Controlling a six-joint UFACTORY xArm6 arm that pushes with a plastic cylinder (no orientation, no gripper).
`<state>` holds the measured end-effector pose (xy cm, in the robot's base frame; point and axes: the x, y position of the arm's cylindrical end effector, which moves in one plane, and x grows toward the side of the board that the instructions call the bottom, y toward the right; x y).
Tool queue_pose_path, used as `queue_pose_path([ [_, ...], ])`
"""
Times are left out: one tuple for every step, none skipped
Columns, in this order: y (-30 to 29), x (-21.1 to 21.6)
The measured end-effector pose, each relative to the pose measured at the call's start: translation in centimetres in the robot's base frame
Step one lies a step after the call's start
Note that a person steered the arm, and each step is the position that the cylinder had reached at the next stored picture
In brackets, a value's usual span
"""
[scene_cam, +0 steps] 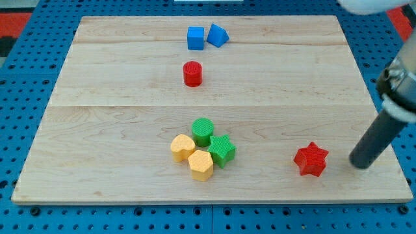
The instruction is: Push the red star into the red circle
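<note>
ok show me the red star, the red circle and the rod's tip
red star [311,159], camera view, centre of its top face
red circle [192,73], camera view, middle of the cylinder
my tip [359,164], camera view, rod's lower end, right of the star, apart

My tip [361,165] sits right of the red star [311,160] (near, apart)

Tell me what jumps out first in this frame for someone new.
A tight cluster sits bottom centre: green cylinder, green star, two yellow blocks. The red star lies alone at the lower right, my tip just to its right. The red circle is far off, up centre.
</note>
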<state>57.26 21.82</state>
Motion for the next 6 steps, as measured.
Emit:
queue_pose_path([
  [-7.0,0.1],
  [-10.7,-5.6],
  [-12.5,-9.9],
  [-16.3,-11.5],
  [-16.5,-10.7],
  [-21.8,-14.7],
])
